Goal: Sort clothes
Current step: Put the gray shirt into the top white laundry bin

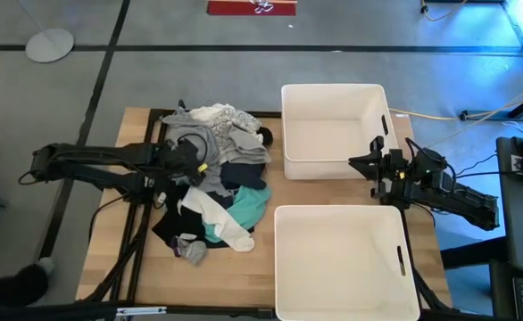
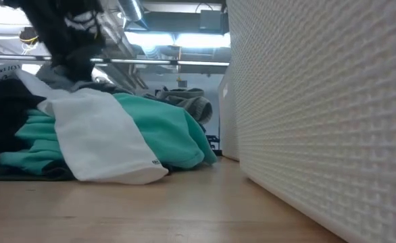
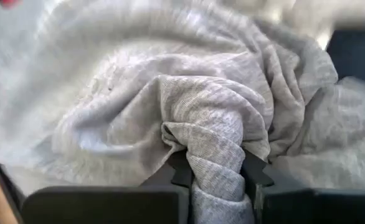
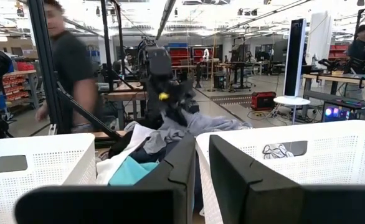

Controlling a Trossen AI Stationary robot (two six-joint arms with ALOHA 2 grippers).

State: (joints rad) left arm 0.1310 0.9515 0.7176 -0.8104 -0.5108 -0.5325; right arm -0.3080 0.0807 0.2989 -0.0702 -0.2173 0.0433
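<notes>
A pile of clothes (image 1: pixel 212 178) lies on the wooden table's left half. It includes a light grey garment (image 1: pixel 195 138), a teal one (image 1: pixel 248 205) (image 2: pixel 157 128) and a white sock (image 1: pixel 221 223) (image 2: pixel 96 135). My left gripper (image 1: pixel 195 165) (image 3: pixel 217 177) is down on the pile's left part, shut on the light grey garment (image 3: pixel 170 93). My right gripper (image 1: pixel 364 165) (image 4: pixel 201 174) waits at the table's right between the two white bins, shut and holding nothing. My left gripper pinches a raised fold of the light grey garment (image 3: pixel 217 149) between its two fingers, several layers bunched together. The fingers (image 3: pixel 179 177) come slanting down from the table's left side. The rest of the garment lies slack on the pile.
A white bin (image 1: pixel 284 134) stands at the far right of the table and a second one (image 1: pixel 278 259) (image 2: pixel 319 121) at the near right, both close beside the pile. Bare wood shows at the near left. A person (image 4: pixel 70 68) stands beyond the table.
</notes>
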